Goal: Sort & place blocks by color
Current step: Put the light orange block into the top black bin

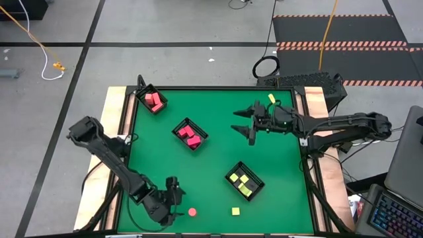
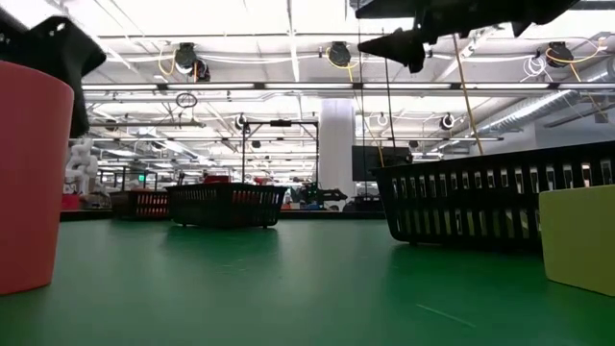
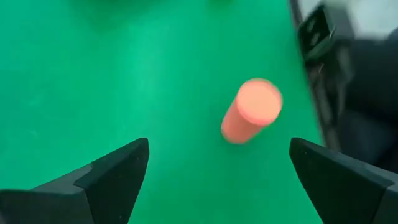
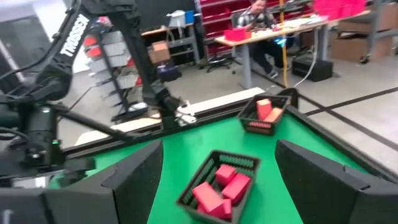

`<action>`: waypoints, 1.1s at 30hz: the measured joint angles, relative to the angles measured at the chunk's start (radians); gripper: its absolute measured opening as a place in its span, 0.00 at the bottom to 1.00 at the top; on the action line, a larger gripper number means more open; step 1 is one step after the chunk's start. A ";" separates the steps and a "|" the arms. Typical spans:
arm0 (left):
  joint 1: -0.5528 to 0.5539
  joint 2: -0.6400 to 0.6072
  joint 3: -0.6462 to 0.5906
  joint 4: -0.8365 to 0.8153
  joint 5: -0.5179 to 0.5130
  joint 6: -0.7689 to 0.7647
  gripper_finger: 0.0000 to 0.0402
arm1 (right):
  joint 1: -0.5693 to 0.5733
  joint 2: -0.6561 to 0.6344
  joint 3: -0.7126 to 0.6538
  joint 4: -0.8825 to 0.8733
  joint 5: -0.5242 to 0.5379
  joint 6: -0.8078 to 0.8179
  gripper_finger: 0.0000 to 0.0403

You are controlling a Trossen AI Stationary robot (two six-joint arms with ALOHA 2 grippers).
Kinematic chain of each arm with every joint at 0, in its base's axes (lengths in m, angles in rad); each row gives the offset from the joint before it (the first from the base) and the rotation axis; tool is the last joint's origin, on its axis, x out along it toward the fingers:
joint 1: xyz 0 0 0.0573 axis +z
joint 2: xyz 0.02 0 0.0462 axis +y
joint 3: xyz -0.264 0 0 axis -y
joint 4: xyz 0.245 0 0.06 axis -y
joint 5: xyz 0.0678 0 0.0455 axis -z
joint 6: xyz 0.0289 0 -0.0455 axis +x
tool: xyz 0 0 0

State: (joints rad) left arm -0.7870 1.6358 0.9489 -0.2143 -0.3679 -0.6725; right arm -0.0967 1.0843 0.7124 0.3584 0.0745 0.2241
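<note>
Round red block [image 3: 250, 110] between open fingers [image 3: 118, 171]

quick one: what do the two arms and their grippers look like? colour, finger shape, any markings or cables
Both arms are dark, near-black jointed links. The left gripper and right gripper each end in two dark wedge-shaped fingers tapering to points. White TROSSEN lettering runs along the left arm's link, seen from the right wrist. Black cables trail from the right arm's base.
</note>
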 joint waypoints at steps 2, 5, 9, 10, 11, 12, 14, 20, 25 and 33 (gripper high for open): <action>0.000 0.027 -0.001 0.015 0.006 0.024 0.97 | 0.019 0.000 0.000 0.000 0.000 0.000 0.75; 0.001 0.066 0.000 0.083 0.024 0.054 0.97 | 0.037 0.000 0.000 0.001 0.001 -0.001 0.75; 0.008 0.105 0.000 0.152 0.025 0.070 0.97 | 0.040 0.000 0.000 -0.012 0.003 -0.006 0.75; 0.008 0.112 -0.001 0.169 0.025 0.070 0.97 | 0.040 0.000 0.000 -0.016 0.003 -0.006 0.75; 0.010 0.122 0.000 0.194 0.024 0.070 0.97 | 0.040 0.000 0.000 -0.024 0.003 -0.005 0.75; 0.013 0.135 0.001 0.213 0.023 0.070 0.97 | 0.040 0.000 0.000 -0.034 0.003 -0.003 0.75; 0.014 0.162 0.001 0.231 0.018 0.069 0.97 | 0.040 0.000 0.000 -0.053 0.003 0.000 0.75; 0.014 0.245 0.015 0.248 0.000 0.057 0.97 | 0.040 0.000 0.000 -0.091 0.003 0.026 0.75; 0.016 0.259 0.037 0.251 -0.051 0.065 0.90 | 0.040 0.000 0.000 -0.095 0.003 0.026 0.75; 0.026 0.260 0.037 0.248 -0.052 0.065 0.51 | 0.040 0.000 0.000 -0.092 0.003 0.023 0.75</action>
State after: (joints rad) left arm -0.7609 1.8954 0.9859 0.0337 -0.4202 -0.6070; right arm -0.0570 1.0843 0.7124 0.2661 0.0776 0.2476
